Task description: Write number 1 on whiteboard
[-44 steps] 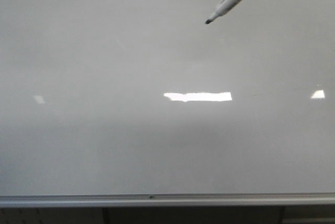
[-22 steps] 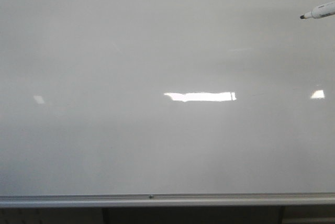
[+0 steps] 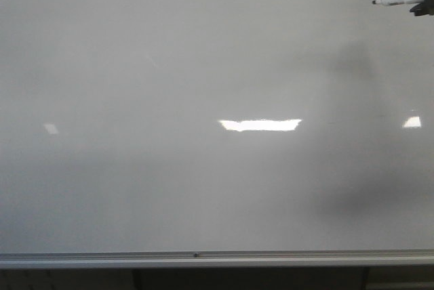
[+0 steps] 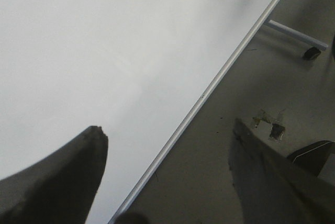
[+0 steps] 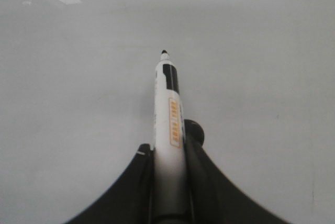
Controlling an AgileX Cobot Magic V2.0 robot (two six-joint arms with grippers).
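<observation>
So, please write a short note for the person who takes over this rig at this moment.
Right pincer: shut on the marker pen, uncapped, at the upper right of the front view.
Left pincer: open, holding nothing, over the whiteboard's grey rail.
Whiteboard: no ink visible.
Done: marker in hand.
Left: bring the tip to the board and draw the number 1.

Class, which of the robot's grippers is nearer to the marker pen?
Right. The right gripper is clamped on the marker pen, tip toward the whiteboard. The left gripper hangs open over the board's lower rail, holding nothing.
</observation>
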